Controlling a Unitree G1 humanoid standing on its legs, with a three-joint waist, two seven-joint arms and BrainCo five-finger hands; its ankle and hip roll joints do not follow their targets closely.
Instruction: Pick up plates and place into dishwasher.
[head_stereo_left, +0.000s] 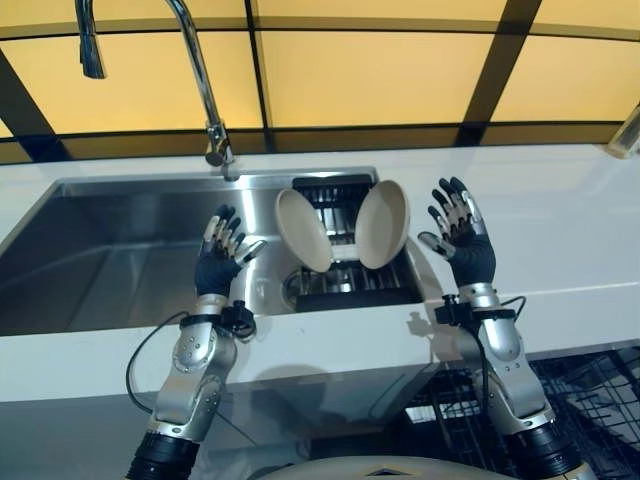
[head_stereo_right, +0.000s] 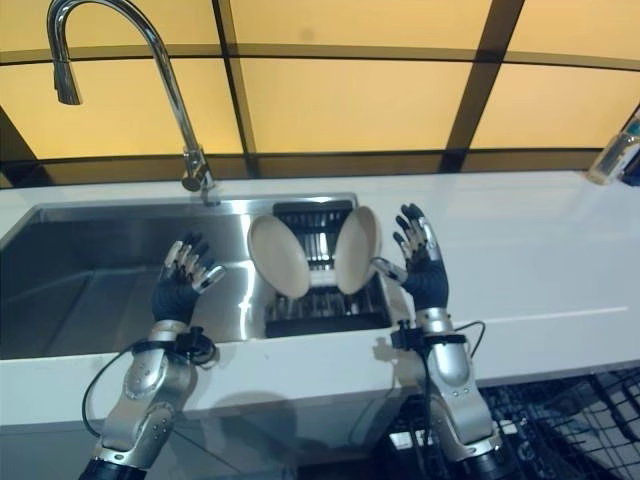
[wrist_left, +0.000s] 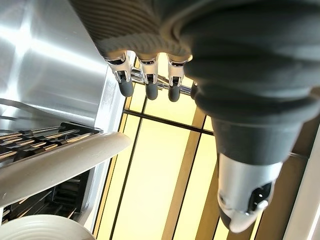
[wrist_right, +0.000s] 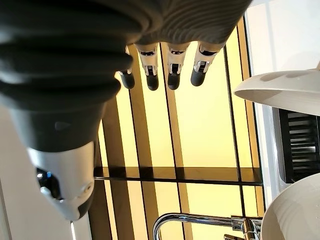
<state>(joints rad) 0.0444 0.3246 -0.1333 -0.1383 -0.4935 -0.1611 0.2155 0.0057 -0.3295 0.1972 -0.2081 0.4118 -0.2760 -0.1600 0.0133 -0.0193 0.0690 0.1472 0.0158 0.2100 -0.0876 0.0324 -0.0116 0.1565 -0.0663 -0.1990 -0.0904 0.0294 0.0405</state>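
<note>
dish rack (head_stereo_left: 352, 283) mostly behind two plates (head_stereo_left: 303, 229), bottle (head_stereo_left: 625, 133) perhaps, cut by edge

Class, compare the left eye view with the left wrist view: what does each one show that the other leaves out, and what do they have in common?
Left eye view alone: the right hand, open above the white countertop; the curved chrome faucet; the steel sink basin. Left wrist view alone: the left hand's dark fingertips seen close up from behind against the yellow panels. Shared: the open left hand, the two cream round plates standing on edge, and the dark wire rack holding them.
</note>
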